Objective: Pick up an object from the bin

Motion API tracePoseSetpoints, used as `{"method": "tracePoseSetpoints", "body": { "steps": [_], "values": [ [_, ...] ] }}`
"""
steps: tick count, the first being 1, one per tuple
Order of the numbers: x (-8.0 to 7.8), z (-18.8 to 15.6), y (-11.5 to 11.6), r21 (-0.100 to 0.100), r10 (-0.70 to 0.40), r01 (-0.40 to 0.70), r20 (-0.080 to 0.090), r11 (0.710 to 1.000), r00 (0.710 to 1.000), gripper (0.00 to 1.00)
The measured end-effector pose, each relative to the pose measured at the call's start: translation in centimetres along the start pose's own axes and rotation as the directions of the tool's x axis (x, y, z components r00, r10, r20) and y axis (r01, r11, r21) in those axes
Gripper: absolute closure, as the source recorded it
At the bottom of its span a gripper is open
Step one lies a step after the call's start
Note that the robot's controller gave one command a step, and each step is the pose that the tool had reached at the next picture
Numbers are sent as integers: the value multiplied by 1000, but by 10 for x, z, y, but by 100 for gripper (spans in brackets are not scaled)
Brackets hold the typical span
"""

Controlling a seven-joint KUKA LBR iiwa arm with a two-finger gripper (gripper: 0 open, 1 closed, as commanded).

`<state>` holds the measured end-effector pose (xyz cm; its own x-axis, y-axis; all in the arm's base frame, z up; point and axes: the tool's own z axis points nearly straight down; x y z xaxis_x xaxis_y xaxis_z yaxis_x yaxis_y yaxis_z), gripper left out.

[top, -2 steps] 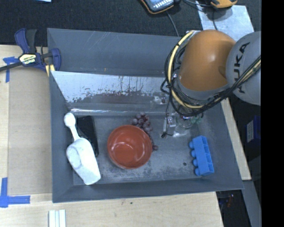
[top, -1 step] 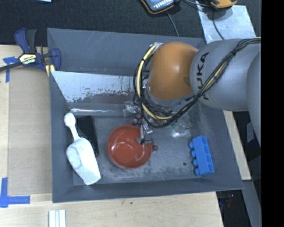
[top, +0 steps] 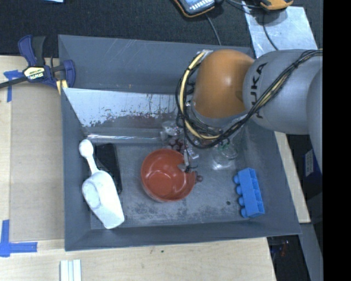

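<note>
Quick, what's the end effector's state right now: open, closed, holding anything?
End effector: cannot be told whether open or closed; it is at the right rim of the red bowl.

Level: moderately bright on my feed, with even light from overhead.
Glare: pale sheen on the bin (top: 118,107) back wall and a broad highlight on the orange cover (top: 222,82).
Brightest: white scoop (top: 104,200), nearly washed out.
Shadows: soft, cast under the arm (top: 285,93) onto the bin floor by the red bowl (top: 164,175).
Darkest: black surface (top: 109,16) beyond the bin's far edge.
</note>
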<state>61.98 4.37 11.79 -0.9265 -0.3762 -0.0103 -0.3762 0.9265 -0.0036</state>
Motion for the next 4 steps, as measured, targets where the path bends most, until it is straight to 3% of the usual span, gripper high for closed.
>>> {"method": "tracePoseSetpoints", "body": {
  "steps": [1,2,3,4],
  "values": [
    [-8,47,29,-10,-179,179,-4,984,984,0],
    [11,-24,11,0,-11,11,3,1000,1000,100],
    [11,-24,11,0,-10,10,3,1000,1000,100],
    [5,-138,-7,3,-28,28,9,1000,1000,100]
  ]
}}
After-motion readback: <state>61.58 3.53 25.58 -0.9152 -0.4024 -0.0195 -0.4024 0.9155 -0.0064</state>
